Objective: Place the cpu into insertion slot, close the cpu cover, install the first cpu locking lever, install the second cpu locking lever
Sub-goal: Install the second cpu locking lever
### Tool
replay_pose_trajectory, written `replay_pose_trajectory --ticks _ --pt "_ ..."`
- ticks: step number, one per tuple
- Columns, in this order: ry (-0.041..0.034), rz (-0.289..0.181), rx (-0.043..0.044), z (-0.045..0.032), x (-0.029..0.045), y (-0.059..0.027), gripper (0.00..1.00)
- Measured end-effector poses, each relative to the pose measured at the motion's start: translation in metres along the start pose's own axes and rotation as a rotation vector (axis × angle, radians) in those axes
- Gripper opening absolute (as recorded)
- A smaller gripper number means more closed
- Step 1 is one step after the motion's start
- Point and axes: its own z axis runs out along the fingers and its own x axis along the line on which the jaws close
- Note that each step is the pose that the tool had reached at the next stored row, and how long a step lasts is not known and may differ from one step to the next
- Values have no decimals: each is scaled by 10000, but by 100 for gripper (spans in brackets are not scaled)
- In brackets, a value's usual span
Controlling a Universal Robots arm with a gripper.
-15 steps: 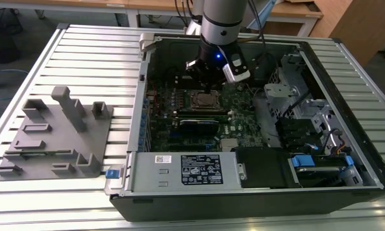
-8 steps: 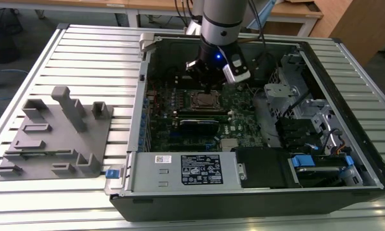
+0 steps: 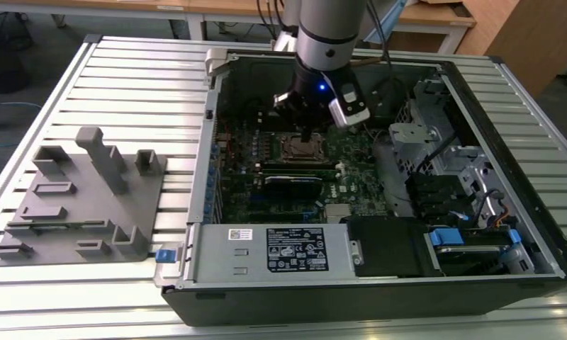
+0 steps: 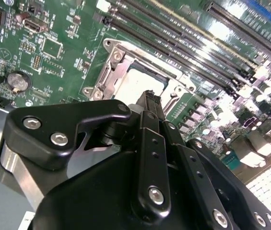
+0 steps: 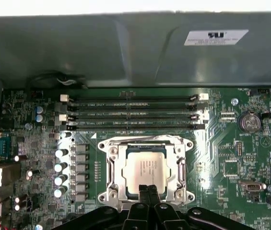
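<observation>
One square dull-silver cpu (image 5: 145, 168) under framed cpu cover (image 5: 147, 143).

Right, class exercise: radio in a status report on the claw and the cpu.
Claw shut, tips at cpu edge. Cpu seated in insertion slot, cpu cover down. Nothing in the way.

Silver-grey arm (image 3: 326, 28); black claw (image 5: 148, 190) linkages studded with silver screws.
</observation>
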Motion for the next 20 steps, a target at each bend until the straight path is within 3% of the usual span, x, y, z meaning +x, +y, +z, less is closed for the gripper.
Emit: replay_pose_trajectory --ticks 12,20 --pt "-1 0 22 -15 2 -162 11" --pt "-2 0 50 -19 8 -214 11"
